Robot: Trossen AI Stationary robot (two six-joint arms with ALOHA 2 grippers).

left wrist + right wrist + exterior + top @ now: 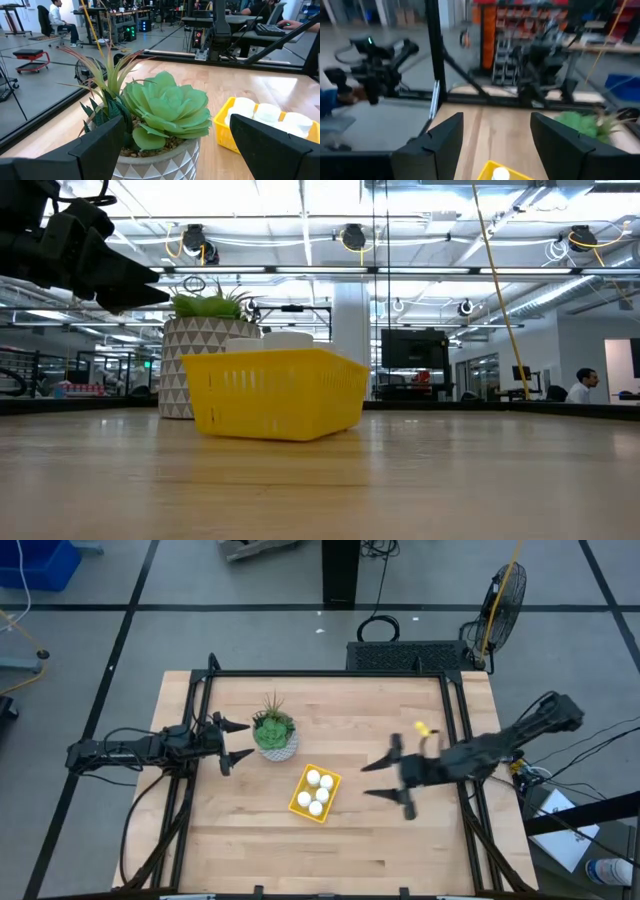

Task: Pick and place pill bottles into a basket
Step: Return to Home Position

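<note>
The yellow basket (315, 793) stands on the table's middle, with several white pill bottles (317, 792) upright inside it. The basket also shows in the low view (275, 393), in the left wrist view (227, 125) and in the right wrist view (491, 170). My left gripper (238, 740) is open and empty, held above the table just left of the plant pot (275, 740). My right gripper (372, 780) is open and empty, held above the table to the right of the basket.
A white patterned pot with a green plant (160, 125) stands just left of and behind the basket. A small yellow thing (424, 728) is attached to my right gripper. Bare wood lies toward the near edge (320, 860). People sit in the room behind (580, 386).
</note>
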